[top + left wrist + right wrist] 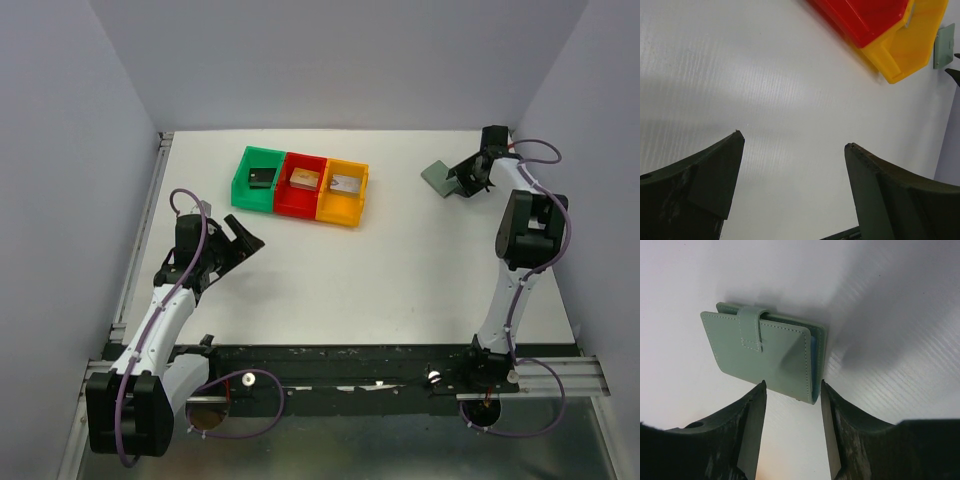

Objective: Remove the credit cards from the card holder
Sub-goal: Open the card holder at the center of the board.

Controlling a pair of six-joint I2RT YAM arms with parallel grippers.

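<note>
White table (400, 260): closed card holder (770, 350) at spread right gripper (792, 383); left gripper (793, 139) spread.

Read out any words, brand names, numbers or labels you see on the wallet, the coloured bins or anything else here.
No readable text in any view.
card holder: plain stitched cover and tab, no brand or print.
green bin, red bin, orange bin: no labels showing; what lies inside them is too small to read.
</note>
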